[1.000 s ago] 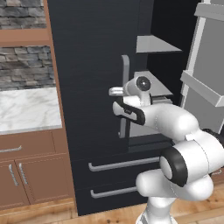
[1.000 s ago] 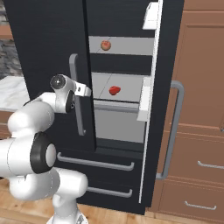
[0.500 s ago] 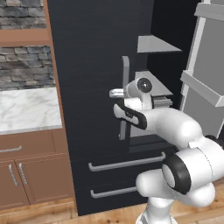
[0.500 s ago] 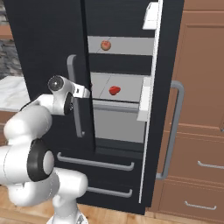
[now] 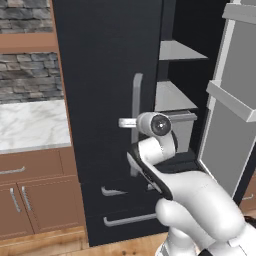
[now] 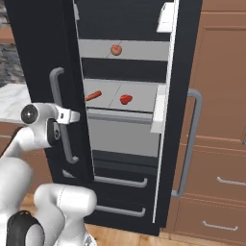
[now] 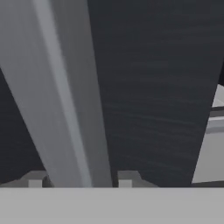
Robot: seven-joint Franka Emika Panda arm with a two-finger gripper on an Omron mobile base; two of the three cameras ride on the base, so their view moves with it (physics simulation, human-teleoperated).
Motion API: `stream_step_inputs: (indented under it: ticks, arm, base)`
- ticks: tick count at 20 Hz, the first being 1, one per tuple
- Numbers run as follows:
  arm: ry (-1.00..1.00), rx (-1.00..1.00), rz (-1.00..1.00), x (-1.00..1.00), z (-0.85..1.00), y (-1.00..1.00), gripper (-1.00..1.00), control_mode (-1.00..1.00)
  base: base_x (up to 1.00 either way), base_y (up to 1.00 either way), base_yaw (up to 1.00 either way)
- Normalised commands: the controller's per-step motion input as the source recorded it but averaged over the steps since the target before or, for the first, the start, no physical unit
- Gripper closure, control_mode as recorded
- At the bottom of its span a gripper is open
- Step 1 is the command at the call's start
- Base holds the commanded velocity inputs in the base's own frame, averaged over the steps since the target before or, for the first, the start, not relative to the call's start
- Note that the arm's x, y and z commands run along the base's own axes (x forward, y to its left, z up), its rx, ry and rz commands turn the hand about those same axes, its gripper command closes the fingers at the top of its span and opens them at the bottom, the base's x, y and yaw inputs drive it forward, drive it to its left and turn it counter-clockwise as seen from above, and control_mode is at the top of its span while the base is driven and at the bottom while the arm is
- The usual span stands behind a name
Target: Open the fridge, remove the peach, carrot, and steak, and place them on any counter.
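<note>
Fridge (image 6: 43,53) right door ajar, peach (image 6: 116,49), carrot (image 6: 93,95), steak (image 6: 125,99) on shelves, my gripper (image 7: 81,180) part-open astride left handle (image 7: 65,96), grip unclear.

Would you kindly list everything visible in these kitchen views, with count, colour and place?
fridge: one, near-black, centre, right door swung open, left door partly open
left door handle: one, grey bar, between the gripper's fingertips
peach: one, pinkish-orange, upper shelf
carrot: one, orange-red, middle shelf, left
steak: one, red, middle shelf, right of carrot
counter: one, white marble, left of fridge
cabinets: brown wood, under counter and right of fridge
gripper: one, around the handle, at the left door
</note>
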Motion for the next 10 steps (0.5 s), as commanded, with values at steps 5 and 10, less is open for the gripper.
stream_step_inputs:
  ticks: [5, 10]
  arm:
    - [-0.01, 0.0, -0.01, -1.0, 0.0, 0.01, 1.0, -1.0]
    - [0.0, 0.0, -0.23, -1.0, -0.02, 0.35, -1.0, -1.0]
  base:
    - [0.0, 0.0, 0.0]
    - [0.0, 0.0, 0.0]
